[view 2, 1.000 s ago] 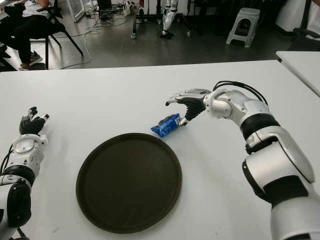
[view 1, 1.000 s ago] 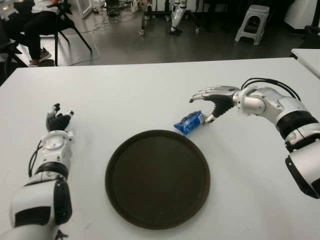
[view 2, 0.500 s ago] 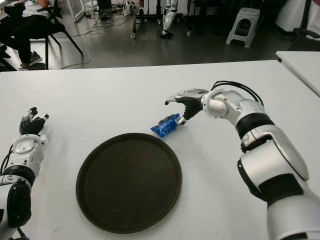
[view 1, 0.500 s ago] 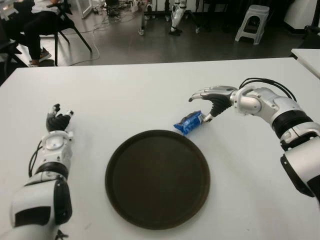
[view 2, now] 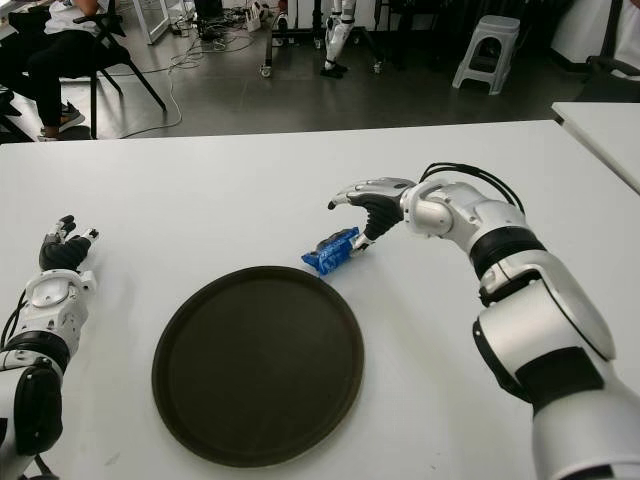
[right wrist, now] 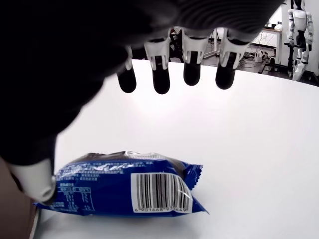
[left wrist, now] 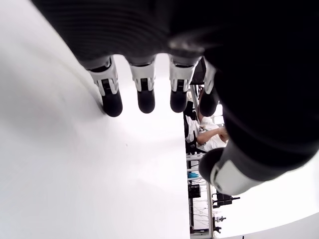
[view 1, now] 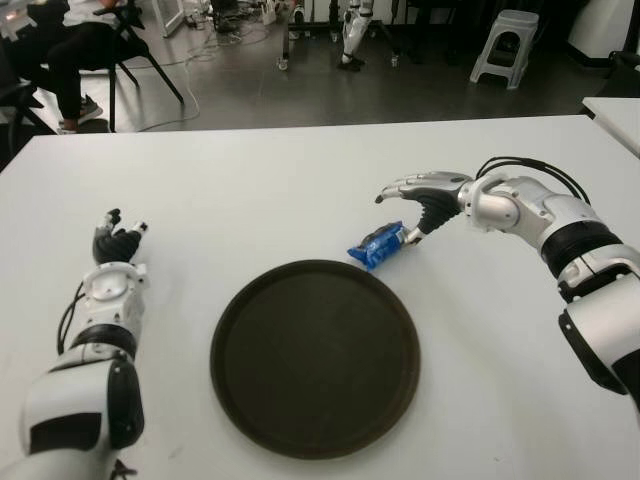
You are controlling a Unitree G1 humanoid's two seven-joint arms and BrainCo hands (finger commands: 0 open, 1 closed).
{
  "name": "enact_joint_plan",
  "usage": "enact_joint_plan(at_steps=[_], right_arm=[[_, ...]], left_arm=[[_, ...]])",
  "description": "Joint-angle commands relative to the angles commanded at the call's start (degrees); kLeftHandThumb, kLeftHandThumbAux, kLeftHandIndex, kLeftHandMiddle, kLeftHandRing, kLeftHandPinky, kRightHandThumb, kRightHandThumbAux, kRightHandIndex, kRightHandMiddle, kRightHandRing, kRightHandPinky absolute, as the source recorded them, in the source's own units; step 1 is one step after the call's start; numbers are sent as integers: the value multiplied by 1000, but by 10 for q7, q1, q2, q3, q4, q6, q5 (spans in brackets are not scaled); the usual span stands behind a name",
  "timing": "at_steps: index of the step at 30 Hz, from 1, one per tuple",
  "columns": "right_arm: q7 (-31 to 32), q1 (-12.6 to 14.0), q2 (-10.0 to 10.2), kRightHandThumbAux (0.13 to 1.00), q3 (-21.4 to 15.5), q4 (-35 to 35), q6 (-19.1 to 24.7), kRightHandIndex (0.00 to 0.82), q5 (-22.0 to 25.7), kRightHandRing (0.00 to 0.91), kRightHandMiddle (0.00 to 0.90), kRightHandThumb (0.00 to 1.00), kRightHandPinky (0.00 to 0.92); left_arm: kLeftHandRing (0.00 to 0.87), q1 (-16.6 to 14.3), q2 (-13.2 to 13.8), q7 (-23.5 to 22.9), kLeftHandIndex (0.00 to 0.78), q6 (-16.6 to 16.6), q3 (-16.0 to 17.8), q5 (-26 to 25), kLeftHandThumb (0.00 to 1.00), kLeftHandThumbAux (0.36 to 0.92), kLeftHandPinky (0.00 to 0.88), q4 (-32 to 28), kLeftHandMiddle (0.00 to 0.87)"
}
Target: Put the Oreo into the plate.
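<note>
The dark round plate (view 1: 315,358) sits nearest on the white worktop (view 1: 250,190). Just beyond the plate's far right rim lies the blue Oreo pack (view 1: 378,244), nothing between them. The right hand (view 1: 425,200) arches over it, fingers spread, thumb beside the pack. The left hand (view 1: 115,238) shows far left of the plate, relaxed and holding nothing. Beyond the worktop stand a stool (view 1: 505,45) and chairs (view 1: 130,40).

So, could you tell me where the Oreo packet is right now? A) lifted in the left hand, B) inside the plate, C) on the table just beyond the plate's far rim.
C: the Oreo packet lies on the table beside the plate rim, under the open right hand.
</note>
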Motion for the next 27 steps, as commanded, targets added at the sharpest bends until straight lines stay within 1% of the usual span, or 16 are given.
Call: enact_joint_plan(at_steps=[2, 7, 14, 15, 18, 23, 27], right_arm=[[-9, -1, -2, 591, 11, -3, -3, 0, -11, 0, 0, 93, 124], [-15, -5, -3, 598, 25, -2, -5, 0, -23, 0, 0, 104, 131], [-10, -7, 2, 585, 46, 3, -2, 0, -41, 0, 0, 117, 104], [-9, -8, 3, 584, 49, 4, -2, 0, -44, 0, 0, 106, 84], [-9, -8, 5, 586, 55, 5, -3, 0, -47, 0, 0, 101, 72], [-11, -8, 6, 579, 60, 7, -3, 0, -50, 0, 0, 113, 97], [-13, -8, 6, 572, 64, 8, -5, 0, -54, 0, 0, 103, 113]], left_arm=[[21, 0, 0, 0, 0, 0, 1, -1, 136, 720, 45, 0, 25], [11, 0, -1, -1, 0, 0, 3, -3, 149, 717, 39, 0, 18], [13, 0, -2, -1, 0, -2, 3, -2, 151, 727, 39, 0, 20], [14, 1, -2, -2, 0, -3, 2, -1, 146, 726, 37, -1, 22], [16, 1, -1, -3, 0, -3, 1, -1, 141, 725, 38, -1, 23], [17, 1, 0, -5, 0, -4, 1, -1, 137, 726, 39, -1, 27], [16, 2, 0, -4, 0, -3, 0, 0, 134, 721, 37, -1, 27]])
